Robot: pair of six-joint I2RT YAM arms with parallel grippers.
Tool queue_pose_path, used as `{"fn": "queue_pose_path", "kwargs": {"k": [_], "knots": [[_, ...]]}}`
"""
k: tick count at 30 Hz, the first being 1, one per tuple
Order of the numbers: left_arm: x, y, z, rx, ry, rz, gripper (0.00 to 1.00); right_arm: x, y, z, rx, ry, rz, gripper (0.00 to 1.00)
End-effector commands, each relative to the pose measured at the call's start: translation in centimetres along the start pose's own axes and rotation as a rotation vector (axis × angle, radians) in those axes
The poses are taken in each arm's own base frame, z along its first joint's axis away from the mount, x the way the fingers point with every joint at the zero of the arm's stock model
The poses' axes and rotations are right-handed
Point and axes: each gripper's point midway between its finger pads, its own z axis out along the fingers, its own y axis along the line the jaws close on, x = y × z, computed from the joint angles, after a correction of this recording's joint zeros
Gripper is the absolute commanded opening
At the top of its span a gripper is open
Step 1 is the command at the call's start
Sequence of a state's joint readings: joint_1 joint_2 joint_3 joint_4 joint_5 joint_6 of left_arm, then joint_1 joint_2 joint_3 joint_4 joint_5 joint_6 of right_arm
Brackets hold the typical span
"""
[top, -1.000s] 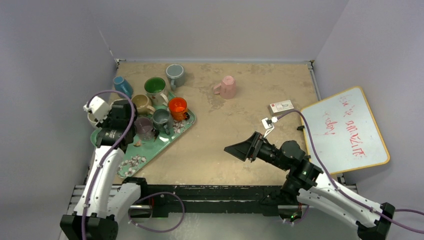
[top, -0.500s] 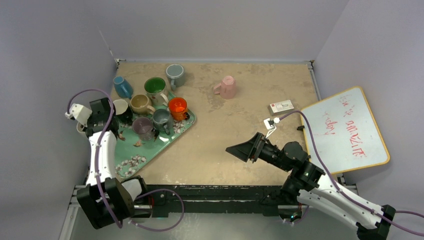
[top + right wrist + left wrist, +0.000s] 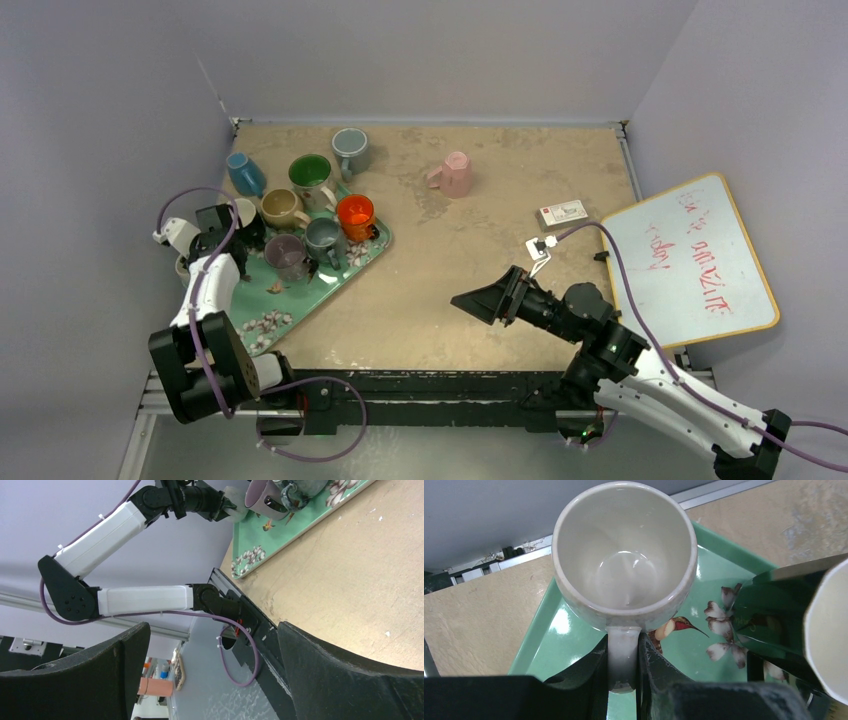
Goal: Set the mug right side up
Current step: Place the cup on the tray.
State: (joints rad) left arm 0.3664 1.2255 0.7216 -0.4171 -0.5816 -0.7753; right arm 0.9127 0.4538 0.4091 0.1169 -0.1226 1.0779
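A white mug (image 3: 624,565) hangs over the back left corner of the green flowered tray (image 3: 549,630), its mouth turned toward the left wrist camera. My left gripper (image 3: 623,650) is shut on the mug's handle, one finger on each side. From above, the white mug (image 3: 243,211) shows just past the left gripper (image 3: 226,222) at the tray's (image 3: 330,285) left end. I cannot tell whether the mug touches the tray. My right gripper (image 3: 478,300) hovers open over the table's near middle, and nothing sits between its fingers (image 3: 212,630).
On the tray stand a green mug (image 3: 311,173), tan mug (image 3: 283,207), orange mug (image 3: 355,212), grey mug (image 3: 323,238) and purple mug (image 3: 288,252). A blue mug (image 3: 245,172), grey-blue mug (image 3: 350,150) and pink mug (image 3: 455,173) sit on the table. A whiteboard (image 3: 690,260) and small box (image 3: 563,212) lie right.
The left arm has come down toward the tray, keeping the white mug in its grip. The right arm has barely moved.
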Motion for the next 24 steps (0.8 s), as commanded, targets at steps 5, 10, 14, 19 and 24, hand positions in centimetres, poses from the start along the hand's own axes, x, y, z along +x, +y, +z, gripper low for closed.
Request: {"fn": "queue_pose_path", "kwargs": {"k": [5, 10, 14, 19, 24], "knots": [[-2.6, -2.0, 0.9, 0.025, -0.085, -0.081, 0.08, -1.2, 2.1, -0.9, -0.047, -0.035, -0.04, 0.99], [-2.8, -2.2, 0.8, 0.008, -0.07, -0.094, 0.23, -1.3, 1.9, -1.5, -0.041, -0.049, -0.042, 0.99], [-2.4, -2.9, 0.8, 0.035, -0.038, -0.099, 0.35, -1.4, 1.9, -1.6, -0.04, -0.059, -0.042, 0.99], [-1.5, -3.5, 0.6, 0.061, 0.014, -0.123, 0.4, -1.3, 1.6, -1.5, -0.03, -0.053, -0.049, 0.99], [-1.5, -4.8, 0.2, 0.128, 0.03, -0.156, 0.36, -1.3, 1.6, -1.6, -0.029, -0.05, -0.051, 0.99]]}}
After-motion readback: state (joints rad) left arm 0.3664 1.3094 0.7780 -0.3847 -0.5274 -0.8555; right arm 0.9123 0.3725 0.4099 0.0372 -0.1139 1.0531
